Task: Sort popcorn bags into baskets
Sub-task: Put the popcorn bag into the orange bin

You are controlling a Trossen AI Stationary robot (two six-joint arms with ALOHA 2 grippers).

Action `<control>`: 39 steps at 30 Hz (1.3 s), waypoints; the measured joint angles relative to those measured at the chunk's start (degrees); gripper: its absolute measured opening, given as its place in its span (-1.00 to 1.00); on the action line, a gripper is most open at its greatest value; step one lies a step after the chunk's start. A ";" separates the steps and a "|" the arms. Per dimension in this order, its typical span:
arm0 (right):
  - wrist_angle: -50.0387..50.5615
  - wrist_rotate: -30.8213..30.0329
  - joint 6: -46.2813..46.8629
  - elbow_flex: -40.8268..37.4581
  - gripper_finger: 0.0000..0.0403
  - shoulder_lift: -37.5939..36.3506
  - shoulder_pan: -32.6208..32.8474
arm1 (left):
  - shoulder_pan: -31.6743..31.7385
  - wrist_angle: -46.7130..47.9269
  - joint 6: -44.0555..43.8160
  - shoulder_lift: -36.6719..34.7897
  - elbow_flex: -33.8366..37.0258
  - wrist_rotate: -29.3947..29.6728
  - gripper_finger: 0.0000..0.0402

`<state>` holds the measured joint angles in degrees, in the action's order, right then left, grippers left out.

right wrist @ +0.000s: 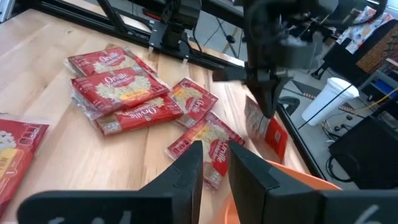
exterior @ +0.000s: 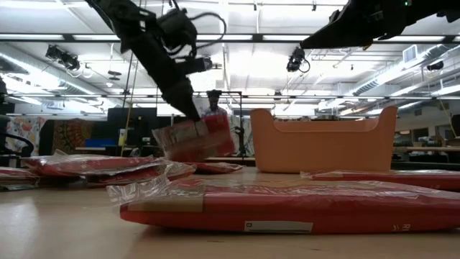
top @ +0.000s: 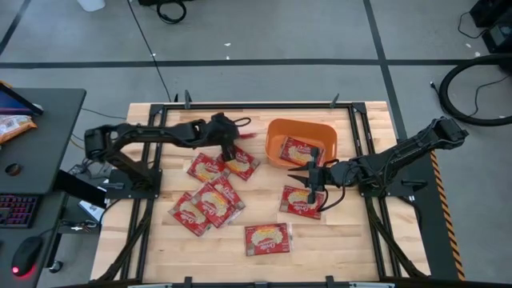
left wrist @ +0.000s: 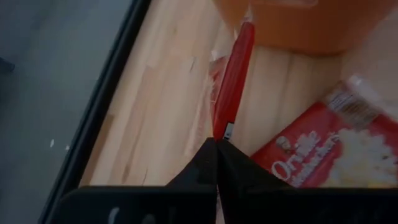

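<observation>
Lying flat on the desk (top: 336, 240), a popcorn bag (exterior: 287, 205) is seen nearest in the low view. Farther back, another bag (exterior: 195, 137) is held lifted, clamped in the left hand (top: 234, 141) beside the orange basket (top: 276, 136). The right hand (top: 312, 178), fingers slightly parted and gripping nothing, is poised over a bag (top: 302, 200) by the basket.

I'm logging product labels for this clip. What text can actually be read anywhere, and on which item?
"Orville": white script on the flat red popcorn bags piled on the wooden table, right wrist view.
"Orville", partly legible: on a red bag in the left wrist view.
Smaller print on the bags and the white label on the nearest bag in the low view: too blurred to read.
Orange plastic tub: no text visible.
</observation>
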<state>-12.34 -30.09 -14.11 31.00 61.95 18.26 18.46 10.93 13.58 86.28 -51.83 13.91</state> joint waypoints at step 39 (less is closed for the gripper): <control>-0.93 -4.86 -10.05 -0.02 -0.61 -5.15 -7.55 | -12.58 -16.47 2.08 7.39 -18.00 5.74 -1.00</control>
<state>-13.27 -34.95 -24.15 30.98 56.80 10.71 5.88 -5.54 15.66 93.67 -69.83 19.65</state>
